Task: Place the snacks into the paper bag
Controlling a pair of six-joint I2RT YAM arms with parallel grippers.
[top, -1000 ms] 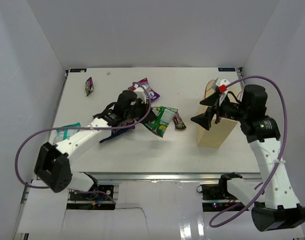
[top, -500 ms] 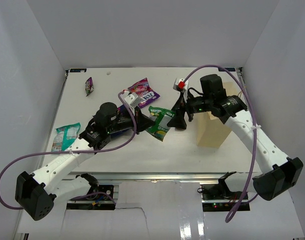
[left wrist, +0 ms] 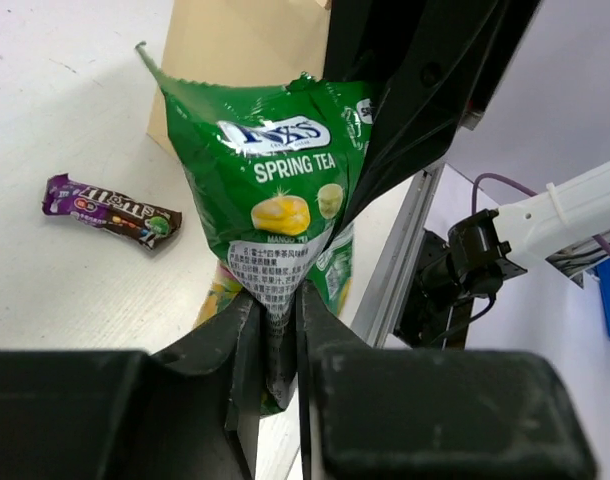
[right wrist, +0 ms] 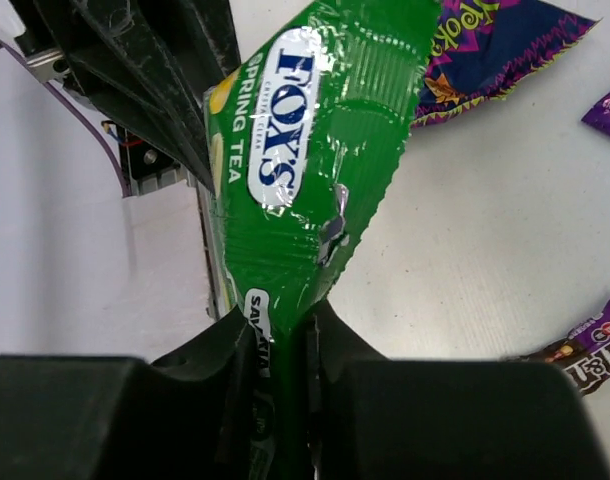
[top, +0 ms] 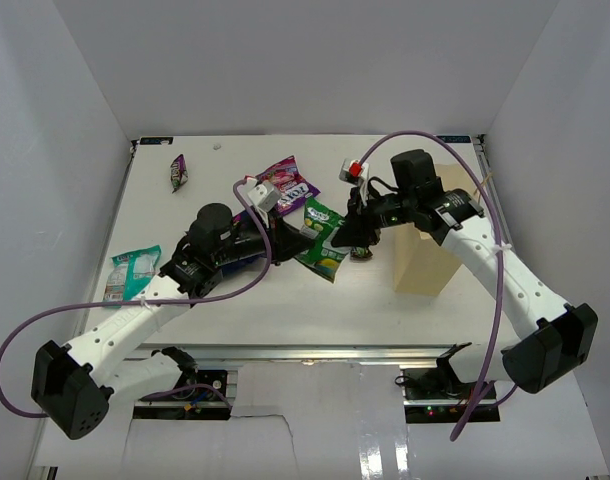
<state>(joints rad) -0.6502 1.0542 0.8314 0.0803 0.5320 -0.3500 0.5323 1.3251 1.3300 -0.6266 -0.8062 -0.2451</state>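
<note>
The green candy bag (left wrist: pixel 280 200) carries the clearest print. In the left wrist view its front shows a creased white oval brand patch reading FOX'S, with SPRING TEA in white capitals just below. A small word under the pictured candies looks like MANGO, and the fine white print lower down is too small to read. The right wrist view shows the same FOX'S oval in blue letters with SPRING TEA beside it, plus a small white strip beginning SALVAT. The dark purple bar (left wrist: pixel 110 210) on the table to its right appears to read m&m's. The purple bag (right wrist: pixel 495 45) has yellow lettering, cut off and unreadable. From above, the far pink-red bag (top: pixel 288 182) shows a label too small to read.
</note>
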